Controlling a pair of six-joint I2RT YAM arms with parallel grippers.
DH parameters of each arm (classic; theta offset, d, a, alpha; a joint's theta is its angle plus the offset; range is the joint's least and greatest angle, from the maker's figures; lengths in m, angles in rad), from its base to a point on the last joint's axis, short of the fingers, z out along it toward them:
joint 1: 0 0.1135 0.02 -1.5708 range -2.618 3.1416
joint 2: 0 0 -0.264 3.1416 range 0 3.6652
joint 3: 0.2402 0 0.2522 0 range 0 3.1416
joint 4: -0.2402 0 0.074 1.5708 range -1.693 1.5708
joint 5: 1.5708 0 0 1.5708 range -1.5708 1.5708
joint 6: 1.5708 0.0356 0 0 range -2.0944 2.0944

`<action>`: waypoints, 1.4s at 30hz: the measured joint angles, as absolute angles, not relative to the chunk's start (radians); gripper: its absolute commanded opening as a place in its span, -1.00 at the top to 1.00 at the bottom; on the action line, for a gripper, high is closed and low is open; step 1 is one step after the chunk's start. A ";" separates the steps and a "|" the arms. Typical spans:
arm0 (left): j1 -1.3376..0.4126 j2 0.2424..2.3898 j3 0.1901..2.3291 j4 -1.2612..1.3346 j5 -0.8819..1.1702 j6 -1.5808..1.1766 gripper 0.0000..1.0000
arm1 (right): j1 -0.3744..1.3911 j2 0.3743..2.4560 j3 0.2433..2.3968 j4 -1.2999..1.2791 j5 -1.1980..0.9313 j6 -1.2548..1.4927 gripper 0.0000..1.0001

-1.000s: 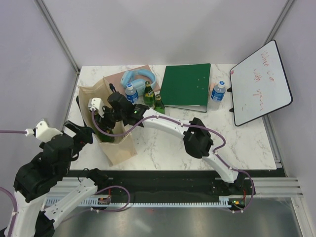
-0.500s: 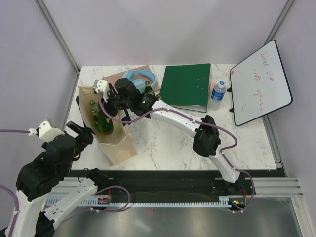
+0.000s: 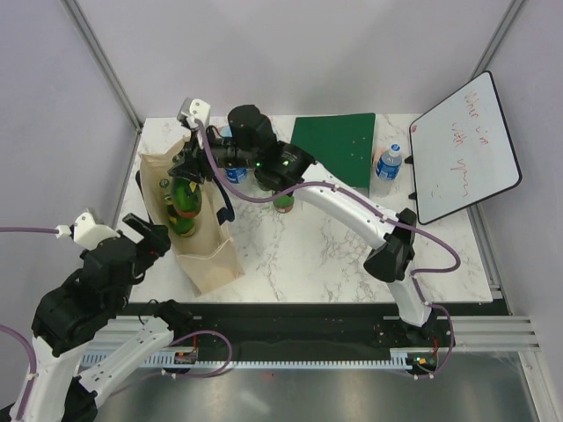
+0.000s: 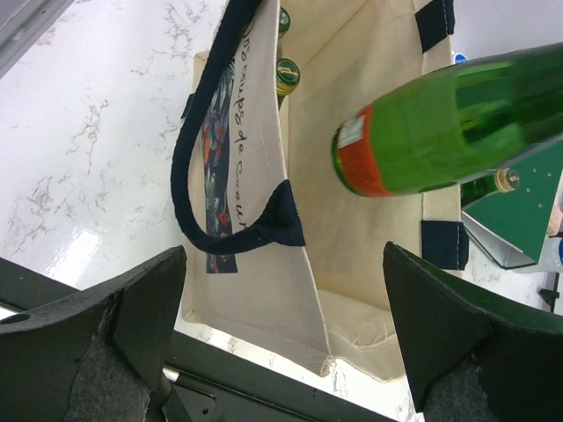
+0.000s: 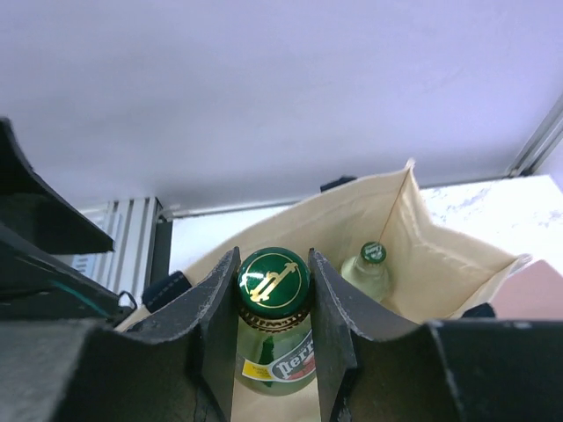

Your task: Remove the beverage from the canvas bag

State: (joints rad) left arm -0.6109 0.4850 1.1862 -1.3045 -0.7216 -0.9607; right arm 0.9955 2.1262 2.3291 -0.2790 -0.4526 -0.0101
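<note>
Marble table [image 3: 290,255]: right gripper [image 5: 273,281] clamps green bottle [image 4: 440,132] over canvas bag [image 4: 369,53]; left gripper [image 4: 283,255] spread.

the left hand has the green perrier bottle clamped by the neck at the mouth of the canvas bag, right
Not quite. It is the right hand that has the green Perrier bottle clamped by the neck at the mouth of the canvas bag; the right wrist view shows this. The left hand is open and holds nothing.
</note>
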 measured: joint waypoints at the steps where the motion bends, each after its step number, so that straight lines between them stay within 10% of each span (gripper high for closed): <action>1: -0.611 0.485 1.186 -1.298 -0.719 -0.955 -0.99 | 0.992 2.114 2.336 -0.279 -0.455 -0.002 1.00; 19: -0.611 0.550 1.186 -1.186 -0.650 -0.830 -0.98 | 0.830 1.782 2.256 -0.329 -0.500 0.033 1.00; 42: -0.611 0.657 1.262 -1.037 -0.589 -0.648 -0.98 | 0.395 1.120 1.141 -0.330 -0.374 -0.081 1.00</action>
State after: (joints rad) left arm -0.6109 0.6567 1.2617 -1.0367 -0.5888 -0.6483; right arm 0.3946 1.1198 1.1408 -0.3302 -0.3744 -0.0814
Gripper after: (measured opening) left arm 0.993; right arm 0.400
